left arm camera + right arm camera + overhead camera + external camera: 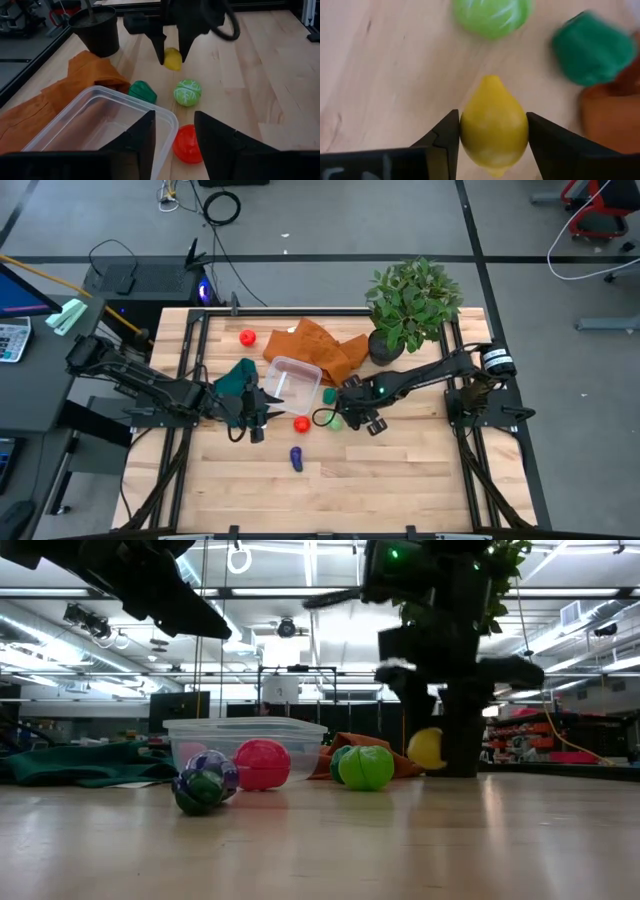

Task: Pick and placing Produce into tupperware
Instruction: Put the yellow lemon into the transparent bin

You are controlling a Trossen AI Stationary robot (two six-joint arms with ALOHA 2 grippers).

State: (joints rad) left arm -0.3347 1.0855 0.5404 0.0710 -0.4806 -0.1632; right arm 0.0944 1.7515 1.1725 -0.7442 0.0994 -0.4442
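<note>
While the right tool (492,137) grasps the yellow lemon (494,128) near the tabletop's (400,480) middle, beside the clear tupperware (290,380), the left tool (172,135) hovers released over that tupperware's rim.

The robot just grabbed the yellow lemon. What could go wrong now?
The right gripper pinches the round lemon only at its sides, so it might slip out when lifted. The light green cabbage and the dark green pepper sit close by and could get bumped and roll. The left gripper hangs over the edge of the clear tupperware, so the two arms might crowd each other there.
</note>
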